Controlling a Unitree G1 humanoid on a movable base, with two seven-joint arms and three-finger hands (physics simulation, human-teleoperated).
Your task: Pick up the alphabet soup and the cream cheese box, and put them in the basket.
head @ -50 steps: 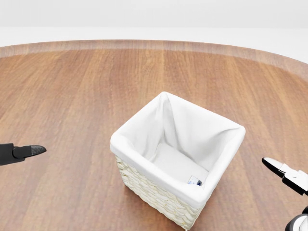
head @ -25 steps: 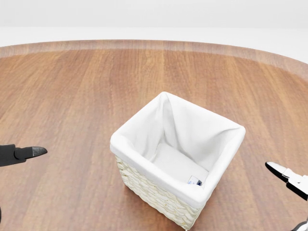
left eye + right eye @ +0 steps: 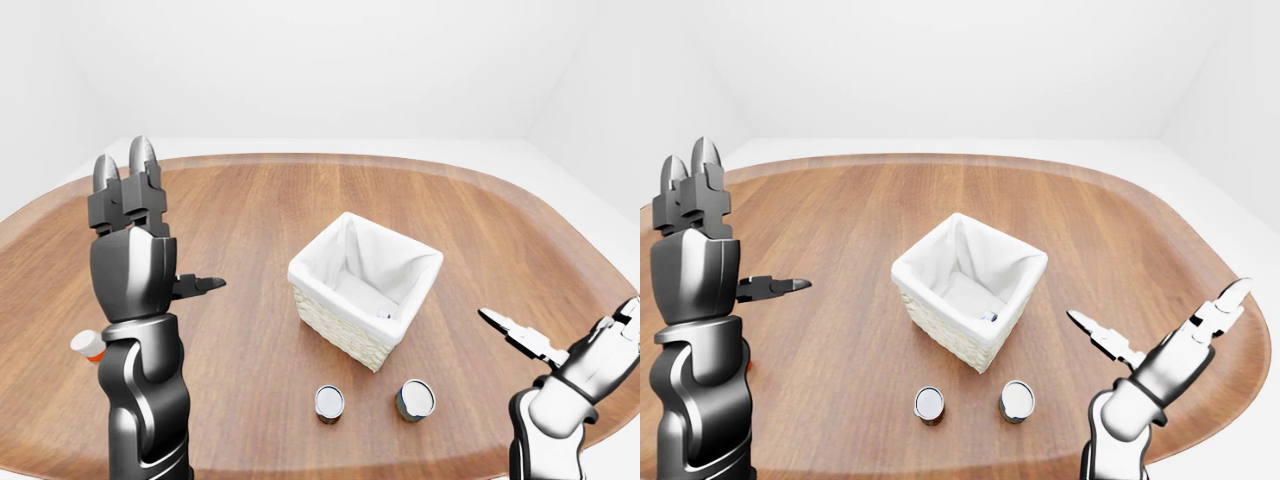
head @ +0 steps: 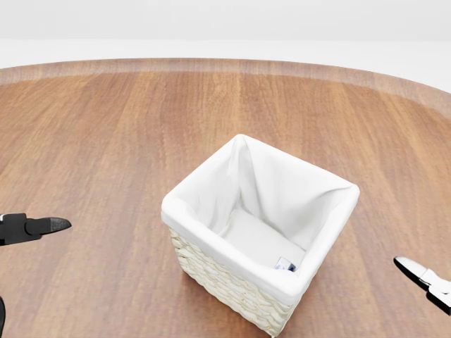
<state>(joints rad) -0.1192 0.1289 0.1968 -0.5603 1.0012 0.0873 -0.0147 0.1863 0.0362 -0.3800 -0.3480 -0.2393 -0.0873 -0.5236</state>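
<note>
The wicker basket (image 4: 211, 262) with a white cloth lining stands mid-table. A small labelled thing (image 4: 285, 265) lies in its bottom corner; what it is I cannot tell. Two cans, one (image 3: 329, 403) and the other (image 3: 415, 399), stand upright below the basket in the left-eye view, with only their tops showing, so which is the alphabet soup is unclear. No cream cheese box shows plainly. My left hand (image 3: 160, 225) is raised at the left, open and empty. My right hand (image 3: 1155, 310) hovers open at the lower right, away from the cans.
A small white and orange thing (image 3: 88, 345) lies on the wooden table (image 3: 250, 220) behind my left arm. The table's rounded edge shows at the far side. White walls and floor surround the table.
In the head view my right fingertip has sunk lower and to the right, nearly leaving the picture. The left thumb tip has dropped slightly. The basket has not moved.
</note>
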